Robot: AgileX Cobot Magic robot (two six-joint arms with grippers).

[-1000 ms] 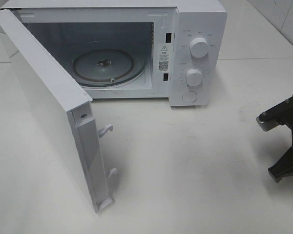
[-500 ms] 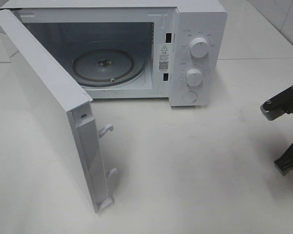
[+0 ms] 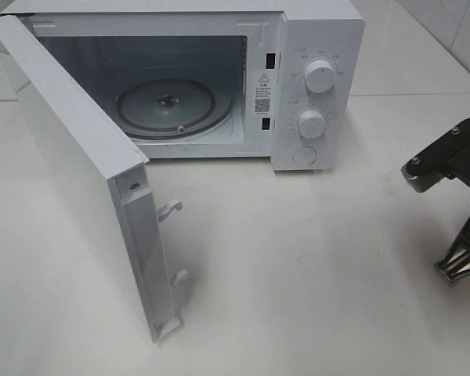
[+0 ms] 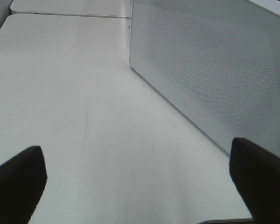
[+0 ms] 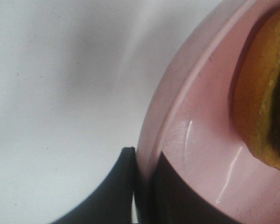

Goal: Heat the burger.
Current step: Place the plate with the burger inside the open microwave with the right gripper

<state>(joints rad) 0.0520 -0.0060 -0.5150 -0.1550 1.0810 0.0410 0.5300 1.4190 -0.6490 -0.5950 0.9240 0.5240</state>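
Observation:
The burger (image 5: 263, 107) shows only in the right wrist view, as a golden-brown bun edge lying on a pink plate (image 5: 200, 140). My right gripper (image 5: 147, 184) is shut on that plate's rim, one dark finger outside it and one inside. In the exterior view only the right arm (image 3: 454, 168) shows at the right edge; plate and burger are out of frame there. The white microwave (image 3: 317, 39) stands open with its glass turntable (image 3: 172, 106) bare. My left gripper (image 4: 137, 182) is open over the table, holding nothing, beside the door's outer face (image 4: 214, 70).
The microwave door (image 3: 70, 149) swings far out toward the front left, with latch hooks (image 3: 171, 208) on its edge. Two knobs (image 3: 319, 76) sit on the control panel. White table (image 3: 313, 266) spreads between the microwave and the right arm.
The right arm shifted at the right edge of the exterior view: first outward to the right, then back a little to the left and higher. Microwave and door stayed still.

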